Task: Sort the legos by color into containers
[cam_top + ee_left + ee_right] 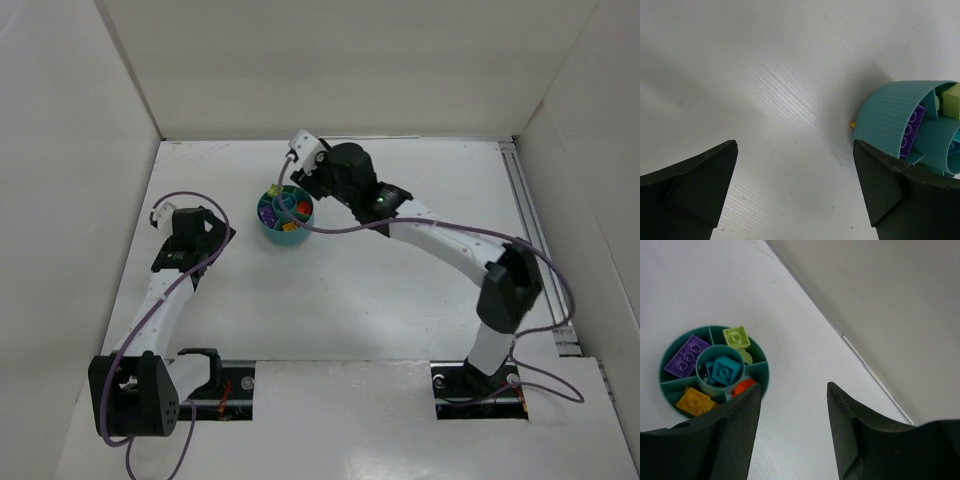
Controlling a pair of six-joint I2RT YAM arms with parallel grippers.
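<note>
The teal dish [273, 233] stands mid-table, with legos lying in its containers. In the right wrist view its wall [661, 377] rings a purple brick [687, 356], a lime green one [736, 336], a teal one [725, 371] in the round middle well, an orange-red piece [744, 386] and yellow bricks [694, 401]. My right gripper [794, 386] hovers open and empty just beside the dish. My left gripper [794, 142] is wide open over bare table, with the dish [885, 115] at its right finger. A tiny yellow bit [852, 123] peeks out by the dish's outer wall.
White walls close the table in at the back and on both sides [330, 60]. A rail [530, 220] runs along the right edge. Both arm bases are at the near edge.
</note>
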